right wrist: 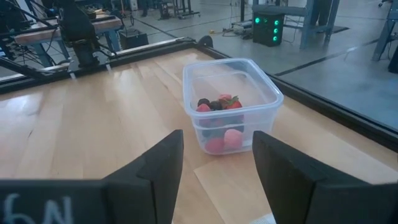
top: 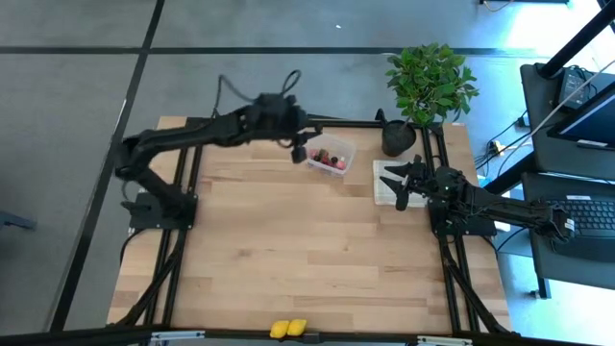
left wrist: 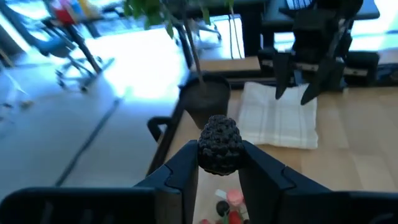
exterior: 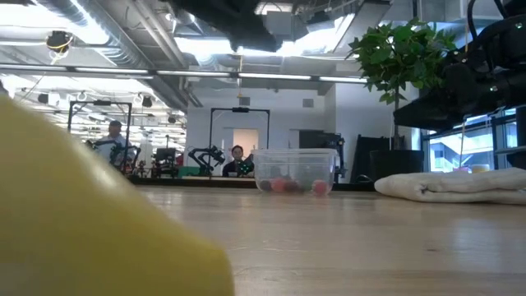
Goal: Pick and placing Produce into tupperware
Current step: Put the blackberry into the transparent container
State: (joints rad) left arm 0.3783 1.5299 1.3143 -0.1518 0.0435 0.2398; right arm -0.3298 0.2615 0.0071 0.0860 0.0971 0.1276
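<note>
Produce: a dark bumpy berry (left wrist: 219,145) sits pinched in the left gripper (top: 299,151), stretched over the clear tupperware (top: 330,157) holding red and dark pieces at the table's (top: 288,250) far edge. Right gripper (top: 405,183) hovers above the cloth (top: 386,190), jaws apart, empty. Two yellow pieces (top: 288,329) lie at the near edge.

You're clearly in a robotics lab, not a kitchen. Open ceiling with ducts and strip lights (exterior: 107,70), grey concrete floor (top: 77,115), more robot arm rigs (exterior: 205,156) far across the room with people (exterior: 115,131) sitting at them. Monitors and a laptop (top: 586,216) sit right of your wooden table (top: 307,259).
</note>
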